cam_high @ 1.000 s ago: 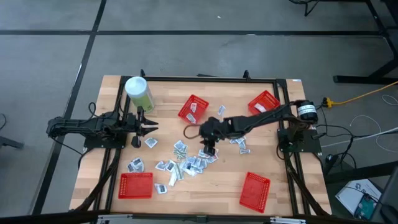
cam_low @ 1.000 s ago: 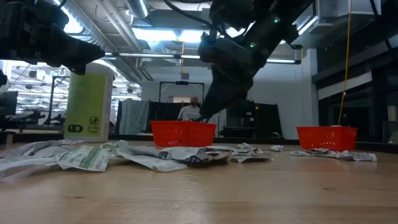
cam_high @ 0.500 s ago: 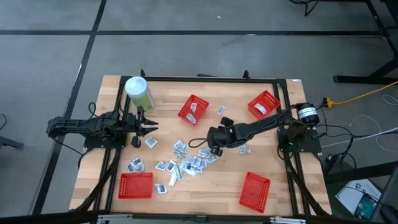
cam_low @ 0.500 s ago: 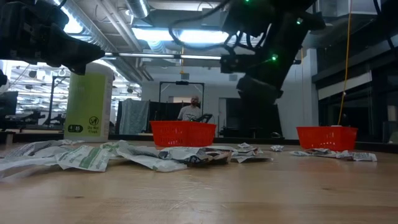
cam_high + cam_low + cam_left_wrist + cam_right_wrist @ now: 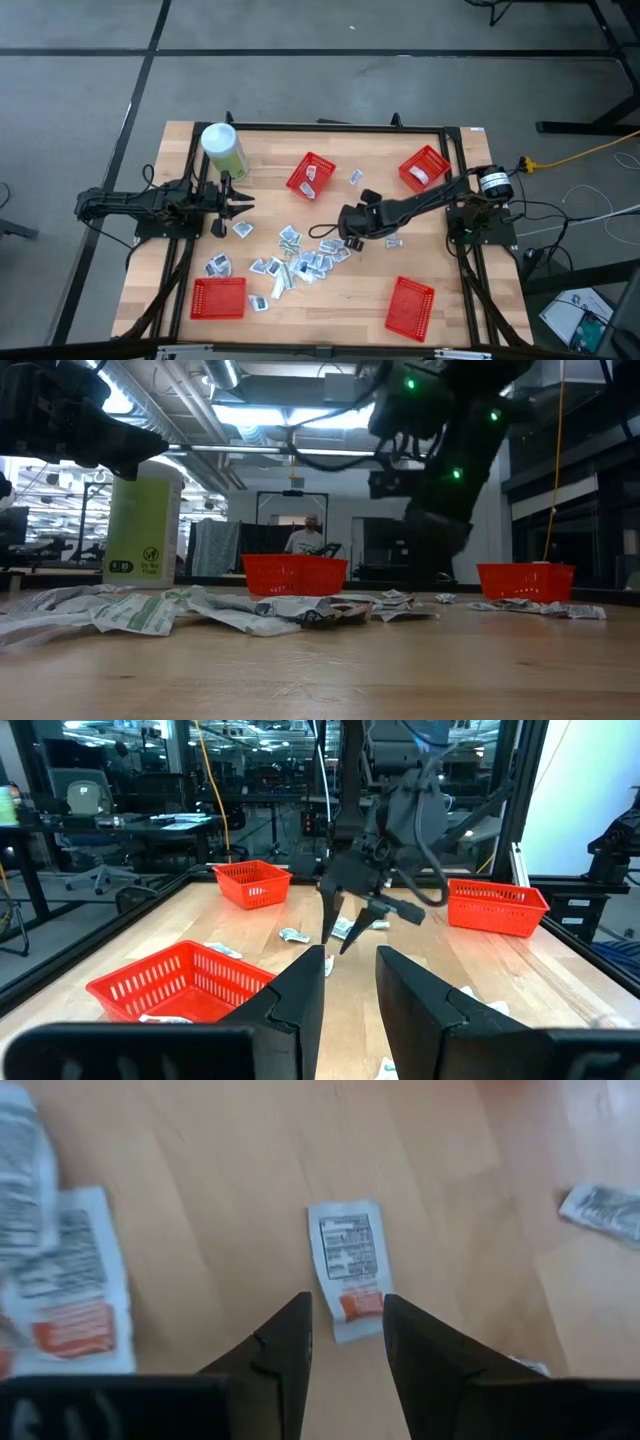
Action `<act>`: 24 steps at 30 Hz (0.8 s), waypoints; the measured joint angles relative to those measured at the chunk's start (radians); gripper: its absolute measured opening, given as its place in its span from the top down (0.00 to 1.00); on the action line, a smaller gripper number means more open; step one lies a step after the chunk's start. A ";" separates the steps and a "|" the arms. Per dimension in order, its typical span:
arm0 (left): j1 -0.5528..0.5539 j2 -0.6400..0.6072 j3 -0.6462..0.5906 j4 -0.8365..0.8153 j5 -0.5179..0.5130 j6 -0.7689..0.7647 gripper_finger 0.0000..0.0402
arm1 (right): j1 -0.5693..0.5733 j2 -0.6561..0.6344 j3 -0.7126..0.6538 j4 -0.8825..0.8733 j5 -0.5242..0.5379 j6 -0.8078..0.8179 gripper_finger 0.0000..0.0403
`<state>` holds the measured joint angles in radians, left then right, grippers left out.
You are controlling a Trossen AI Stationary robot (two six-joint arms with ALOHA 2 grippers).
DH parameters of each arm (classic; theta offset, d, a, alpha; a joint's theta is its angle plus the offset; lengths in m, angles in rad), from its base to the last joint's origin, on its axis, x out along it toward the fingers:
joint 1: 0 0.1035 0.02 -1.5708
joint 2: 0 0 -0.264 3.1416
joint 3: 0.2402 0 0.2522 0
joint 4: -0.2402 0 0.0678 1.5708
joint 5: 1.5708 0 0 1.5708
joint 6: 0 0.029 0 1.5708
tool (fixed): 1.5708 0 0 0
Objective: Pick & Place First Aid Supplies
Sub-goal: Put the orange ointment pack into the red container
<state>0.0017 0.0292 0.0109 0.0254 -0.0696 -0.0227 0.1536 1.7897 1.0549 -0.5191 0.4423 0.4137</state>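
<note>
The first aid supplies (image 5: 300, 258) are small flat white packets strewn over the middle of the wooden table. My right gripper (image 5: 343, 241) stands open at the right end of this scatter, tipped steeply down. In the right wrist view its fingers (image 5: 346, 1302) stand on either side of one white packet with an orange mark (image 5: 347, 1260), which lies flat on the wood. The left wrist view shows the same gripper (image 5: 348, 930), open with nothing between its fingers. My left gripper (image 5: 240, 200) waits open and level at the table's left side (image 5: 350, 955).
Red mesh baskets stand at the far middle (image 5: 311, 175), far right (image 5: 424, 167), near left (image 5: 218, 298) and near right (image 5: 410, 305). A pale-green canister (image 5: 222, 148) stands at the far left. A person shows in the room beyond the table (image 5: 308, 535).
My right gripper has sunk toward the table and drawn a little toward the right edge, turning at the wrist and tipping more steeply down. Its fingers keep the same gap. The packets lie as before.
</note>
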 joint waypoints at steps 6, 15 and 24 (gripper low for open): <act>0.000 0.000 0.000 0.000 0.000 0.000 0.78 | -0.029 0.000 -0.055 0.094 0.002 -0.005 0.69; 0.000 0.000 0.000 0.000 0.000 0.000 0.78 | -0.078 -0.005 -0.096 0.153 -0.092 -0.002 0.69; 0.000 0.000 0.000 0.000 0.000 0.000 0.78 | -0.111 -0.006 -0.136 0.198 -0.215 0.022 0.84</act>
<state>0.0017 0.0289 0.0108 0.0255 -0.0697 -0.0227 0.0425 1.7840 0.9189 -0.3208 0.2274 0.4355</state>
